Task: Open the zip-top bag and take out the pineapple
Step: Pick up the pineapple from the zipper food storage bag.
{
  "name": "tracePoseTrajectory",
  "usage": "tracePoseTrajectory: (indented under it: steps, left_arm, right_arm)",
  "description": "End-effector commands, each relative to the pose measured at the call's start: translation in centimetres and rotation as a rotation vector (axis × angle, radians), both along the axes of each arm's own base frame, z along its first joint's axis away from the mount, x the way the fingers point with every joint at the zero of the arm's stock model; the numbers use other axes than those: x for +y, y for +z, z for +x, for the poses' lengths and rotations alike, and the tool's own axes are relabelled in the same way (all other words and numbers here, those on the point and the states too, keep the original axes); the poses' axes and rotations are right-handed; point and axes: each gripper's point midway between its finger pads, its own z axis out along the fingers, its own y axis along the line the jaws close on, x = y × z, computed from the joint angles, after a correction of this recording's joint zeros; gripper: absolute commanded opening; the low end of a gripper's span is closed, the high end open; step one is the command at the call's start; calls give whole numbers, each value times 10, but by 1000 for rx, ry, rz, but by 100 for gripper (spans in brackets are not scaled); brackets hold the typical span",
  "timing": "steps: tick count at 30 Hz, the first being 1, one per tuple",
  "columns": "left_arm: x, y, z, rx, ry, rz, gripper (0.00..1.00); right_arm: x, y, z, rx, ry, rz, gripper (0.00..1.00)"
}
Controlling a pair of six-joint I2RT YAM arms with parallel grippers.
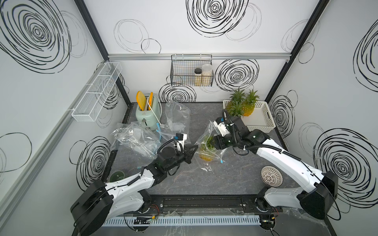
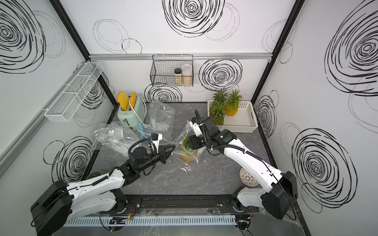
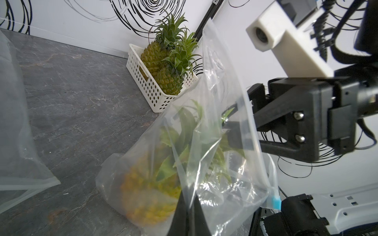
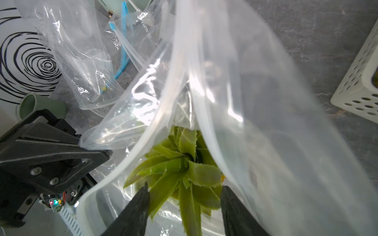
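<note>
A clear zip-top bag [image 1: 204, 132] [image 2: 184, 130] stands mid-table with its mouth pulled wide, a blue slider [image 3: 275, 201] at one end of the zip. The pineapple [image 1: 206, 157] [image 3: 147, 194] sits inside it, yellow body down and green crown [image 4: 184, 163] up. My left gripper [image 1: 195, 148] [image 3: 188, 206] is shut on the bag's rim film, also seen in the right wrist view [image 4: 106, 153]. My right gripper [image 1: 213, 141] [image 4: 185, 190] reaches down into the bag's mouth. It stands open with the crown leaves between its fingers.
At the back right, a white perforated basket [image 1: 263, 122] holds other pineapples. Empty clear bags [image 1: 135, 139] [image 1: 177, 116] lie near a mint toaster [image 1: 147, 114] at the back left. A white upturned strainer [image 1: 271, 176] sits front right, a green cup [image 1: 117, 175] front left.
</note>
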Motion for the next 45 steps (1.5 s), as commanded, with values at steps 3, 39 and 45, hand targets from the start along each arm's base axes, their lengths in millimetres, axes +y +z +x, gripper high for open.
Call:
tracePoseTrajectory:
  steps: [3, 39, 45]
  left_arm:
    - [-1, 3, 0, -48, -1, -19, 0]
    - [-13, -3, -7, -54, -31, -22, 8]
    - [-8, -2, -5, -38, -10, -13, 50]
  right_arm:
    - [2, -10, -4, 26, 24, -44, 64]
    - [13, -57, 21, 99, -37, -100, 15]
    - [-4, -35, 29, 28, -79, -61, 2]
